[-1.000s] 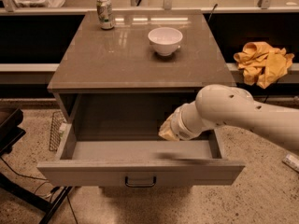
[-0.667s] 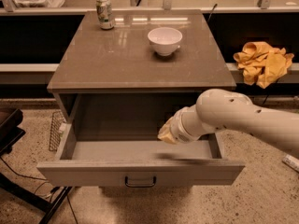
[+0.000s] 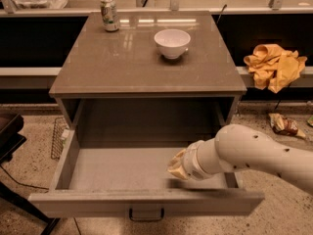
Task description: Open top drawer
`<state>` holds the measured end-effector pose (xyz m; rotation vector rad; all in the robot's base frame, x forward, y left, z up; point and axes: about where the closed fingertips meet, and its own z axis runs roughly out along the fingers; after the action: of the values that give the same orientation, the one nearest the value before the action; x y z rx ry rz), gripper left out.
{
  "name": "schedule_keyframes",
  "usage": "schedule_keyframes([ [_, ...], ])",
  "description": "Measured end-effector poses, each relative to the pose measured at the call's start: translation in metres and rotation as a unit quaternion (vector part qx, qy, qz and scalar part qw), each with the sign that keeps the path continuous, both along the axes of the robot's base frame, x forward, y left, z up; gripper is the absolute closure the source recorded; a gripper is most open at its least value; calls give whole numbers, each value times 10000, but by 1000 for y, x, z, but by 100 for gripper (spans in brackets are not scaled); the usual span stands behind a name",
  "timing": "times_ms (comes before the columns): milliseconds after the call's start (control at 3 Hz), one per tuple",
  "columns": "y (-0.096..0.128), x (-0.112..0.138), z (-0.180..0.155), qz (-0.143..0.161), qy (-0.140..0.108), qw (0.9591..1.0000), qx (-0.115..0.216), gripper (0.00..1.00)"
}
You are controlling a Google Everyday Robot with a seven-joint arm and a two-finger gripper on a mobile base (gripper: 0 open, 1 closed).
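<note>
Since a second ago the top drawer (image 3: 122,173) has slid further out and the arm (image 3: 254,153) has dropped toward its front. Drawer is wide open under the table (image 3: 146,67). The end effector (image 3: 176,166) is inside it, right of centre, just behind the front panel. Grip state: can't tell. White bowl (image 3: 172,43) and can (image 3: 109,14) sit on the table; bowl contents unclear.

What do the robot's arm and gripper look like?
The arm is a smooth, white, rounded tube with small dark holes and a ribbed ring at the wrist. The gripper, over the open top drawer, looks pale yellowish.
</note>
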<state>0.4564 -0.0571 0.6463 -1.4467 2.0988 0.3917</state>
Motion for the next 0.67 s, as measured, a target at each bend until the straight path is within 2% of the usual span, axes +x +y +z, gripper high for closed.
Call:
schedule_keyframes([
  [333, 0, 0, 0, 0, 0, 10000, 0, 100],
  [667, -13, -83, -15, -84, 508, 9987, 37, 100],
])
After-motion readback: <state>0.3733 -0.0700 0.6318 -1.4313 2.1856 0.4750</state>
